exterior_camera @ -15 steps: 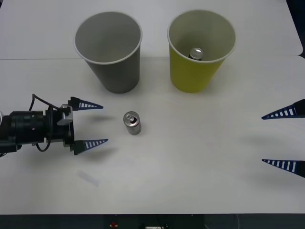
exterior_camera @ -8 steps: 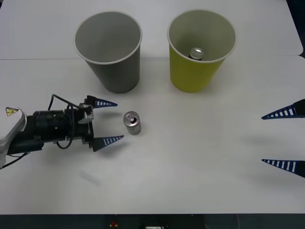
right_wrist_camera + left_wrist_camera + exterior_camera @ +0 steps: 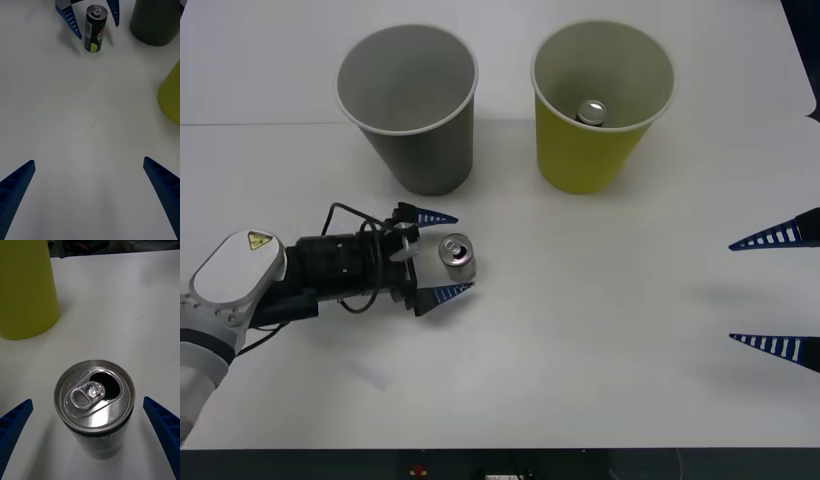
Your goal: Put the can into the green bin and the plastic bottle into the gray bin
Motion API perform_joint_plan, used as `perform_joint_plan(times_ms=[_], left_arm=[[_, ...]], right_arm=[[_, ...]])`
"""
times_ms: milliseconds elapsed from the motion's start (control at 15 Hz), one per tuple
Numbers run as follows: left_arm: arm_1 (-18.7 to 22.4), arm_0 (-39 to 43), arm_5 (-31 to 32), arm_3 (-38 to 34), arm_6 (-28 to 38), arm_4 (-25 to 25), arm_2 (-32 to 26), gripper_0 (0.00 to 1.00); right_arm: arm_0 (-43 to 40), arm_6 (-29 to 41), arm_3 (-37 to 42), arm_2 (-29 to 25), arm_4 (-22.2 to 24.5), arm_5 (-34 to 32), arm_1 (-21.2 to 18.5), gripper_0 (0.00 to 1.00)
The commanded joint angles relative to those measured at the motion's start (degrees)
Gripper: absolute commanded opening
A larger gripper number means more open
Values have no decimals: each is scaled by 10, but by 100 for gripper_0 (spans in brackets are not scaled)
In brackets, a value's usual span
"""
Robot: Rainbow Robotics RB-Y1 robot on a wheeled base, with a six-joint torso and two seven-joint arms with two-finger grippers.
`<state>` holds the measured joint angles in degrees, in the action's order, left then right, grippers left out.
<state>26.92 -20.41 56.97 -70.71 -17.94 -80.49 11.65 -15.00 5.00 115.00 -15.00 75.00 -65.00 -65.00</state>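
A small black can with a silver top [image 3: 457, 257] stands upright on the white table [image 3: 600, 380], in front of the gray bin [image 3: 407, 105]. My left gripper [image 3: 465, 253] is open, one finger on each side of the can, not touching it. From the left wrist the can's pull-tab top [image 3: 93, 397] sits between the spread fingertips [image 3: 17, 420]. The green bin [image 3: 603, 105] stands to the right of the gray one and holds another can [image 3: 592, 111]. My right gripper [image 3: 730, 292] hangs open at the right edge. The plastic bottle is out of view.
The right wrist view looks across bare table at the can [image 3: 94, 28], the left arm's fingers [image 3: 69, 15], the gray bin [image 3: 157, 18] and the green bin [image 3: 172, 97]. The table's front edge [image 3: 500, 448] lies near.
My left arm has slid to the right along the table, bringing its open fingers from well left of the can to either side of it. The right arm has not moved.
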Motion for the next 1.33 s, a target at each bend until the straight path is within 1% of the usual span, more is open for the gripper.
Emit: perform_joint_plan(times_ms=[67, 200, 267, 400, 467, 1067, 1267, 1333], left_arm=[[-3, -2, -24, 0, 7, -3, 20, 100], [-6, -3, -27, 0, 11, -3, 23, 100], [-7, -3, -27, 0, 12, -5, 23, 95], [-9, -4, -27, 0, 13, -5, 25, 19], [-9, -3, -26, 0, 13, -5, 24, 0], [-3, -6, -20, 0, 26, -1, 24, 0], [14, -6, -12, -21, 41, 2, 24, 0], [22, -6, -5, -31, 63, 1, 24, 0]], right_arm=[[0, 0, 0, 0, 0, 0, 0, 100], [0, 0, 0, 0, 0, 0, 0, 100], [0, 0, 0, 0, 0, 0, 0, 100], [0, 0, 0, 0, 0, 0, 0, 100], [0, 0, 0, 0, 0, 0, 0, 100], [0, 0, 0, 0, 0, 0, 0, 100], [0, 0, 0, 0, 0, 0, 0, 100], [0, 0, 0, 0, 0, 0, 0, 100]])
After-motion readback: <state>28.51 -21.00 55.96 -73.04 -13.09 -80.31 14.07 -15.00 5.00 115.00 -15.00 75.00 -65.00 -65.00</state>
